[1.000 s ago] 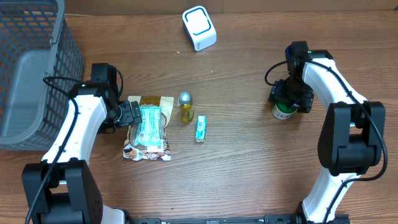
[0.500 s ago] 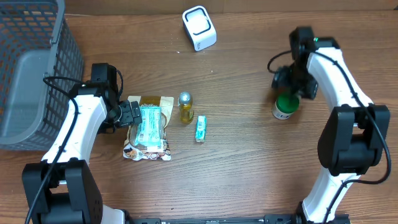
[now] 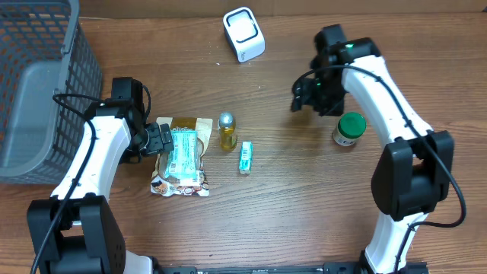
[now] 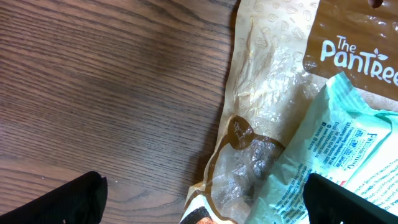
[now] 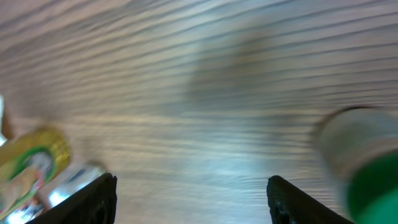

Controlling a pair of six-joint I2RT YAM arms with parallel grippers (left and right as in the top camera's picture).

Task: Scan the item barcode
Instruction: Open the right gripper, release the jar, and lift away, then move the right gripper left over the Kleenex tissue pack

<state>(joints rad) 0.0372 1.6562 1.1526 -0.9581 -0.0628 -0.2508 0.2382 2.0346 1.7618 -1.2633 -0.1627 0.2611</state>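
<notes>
Several items lie mid-table: a brown snack pouch with a teal packet on top, a small yellow bottle with a silver cap, and a slim teal pack. A green-lidded jar stands to the right. The white scanner sits at the back. My left gripper is open at the pouch's left edge; in the left wrist view the pouch and the packet lie between its spread fingers. My right gripper hovers open left of the jar, holding nothing. The right wrist view is blurred.
A grey mesh basket fills the far left corner. In the right wrist view the jar shows at the right edge and the yellow bottle at the left, with bare wood between them.
My right gripper has left the green-lidded jar and swung left toward the table's middle, its jaws a little narrower. The jar stays put. The left arm has not moved.
</notes>
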